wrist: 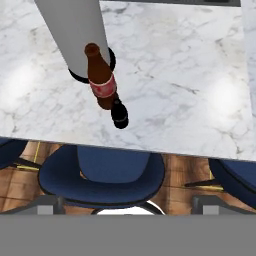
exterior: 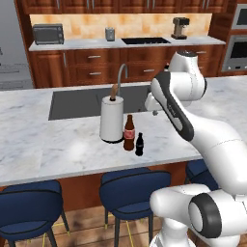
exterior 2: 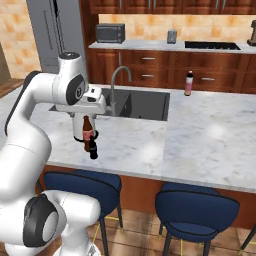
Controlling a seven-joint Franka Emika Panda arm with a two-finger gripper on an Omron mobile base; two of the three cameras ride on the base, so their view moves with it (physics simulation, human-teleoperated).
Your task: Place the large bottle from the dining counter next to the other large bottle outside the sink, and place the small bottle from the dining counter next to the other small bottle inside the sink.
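I am looking over a long white, grey-veined marble dining counter (exterior: 43, 144) on a reddish wood base, with dark blue round-backed stools (exterior: 130, 190) tucked below. Behind, wood cabinets line the kitchen. A dark grey rectangular sink (exterior: 77, 103) with a curved chrome faucet (exterior 2: 117, 82) is set into the marble. Near the counter's front edge, the brown glass bottle (exterior: 129, 133) with a red label stands upright, the small black bottle (exterior: 139, 144) just beside it, next to a white paper towel roll (exterior: 111, 119). A pink bottle (exterior 2: 189, 83) stands past the sink. My gripper's jaws are spread wide, holding nothing.
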